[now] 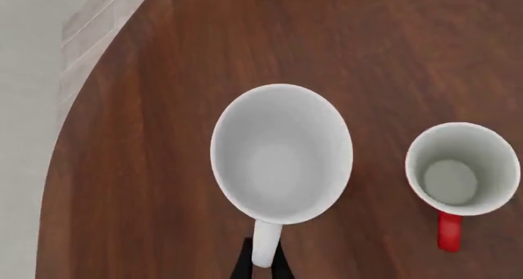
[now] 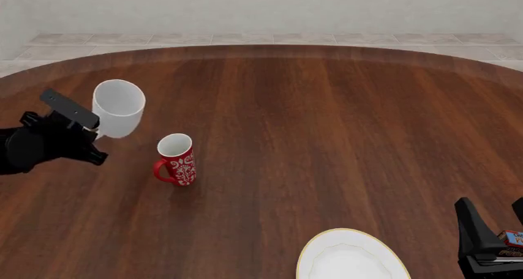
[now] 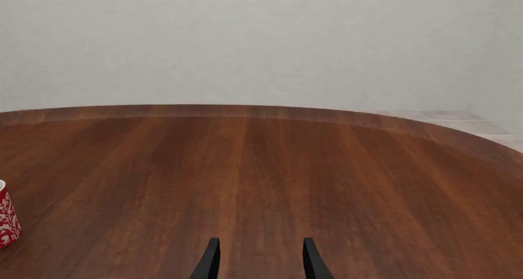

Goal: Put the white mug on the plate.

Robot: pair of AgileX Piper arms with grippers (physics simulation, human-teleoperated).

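Grasp step in hand: left gripper (image 1: 261,264) jaws clamp the white mug (image 1: 282,153) handle; next, carry to the plate (image 2: 353,257); right gripper (image 3: 258,257) jaws released.

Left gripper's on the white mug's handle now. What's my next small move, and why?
Probably lift straight up a little: the left gripper has its fingers either side of the white mug handle, the red mug stands close beside it, and the plate lies far off to the right.
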